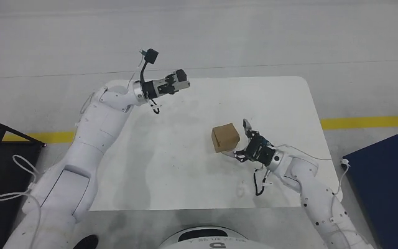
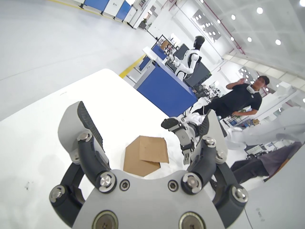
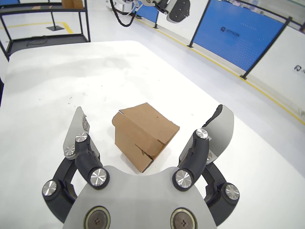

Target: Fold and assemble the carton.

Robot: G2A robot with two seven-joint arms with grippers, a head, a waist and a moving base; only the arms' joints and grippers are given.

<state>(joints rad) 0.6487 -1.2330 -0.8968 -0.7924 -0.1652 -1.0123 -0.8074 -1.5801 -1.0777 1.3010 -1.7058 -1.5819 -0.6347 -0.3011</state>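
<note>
In top view the carton (image 1: 225, 137) sits on the white table (image 1: 168, 168), just beside the right gripper (image 1: 243, 140) at its 9 o'clock. This gripper is spread wide w/ nothing held, and the box looks nearly cubic, so no clear long axis. The left gripper (image 1: 183, 79), also spread and empty, hangs near the far table edge w/ the carton at its 4 o'clock, well apart, so the right arm is much nearer. Table top is smooth, so I think the box may slide; around are blue partitions (image 3: 238, 36) and a yellow floor line (image 1: 360, 122).
</note>
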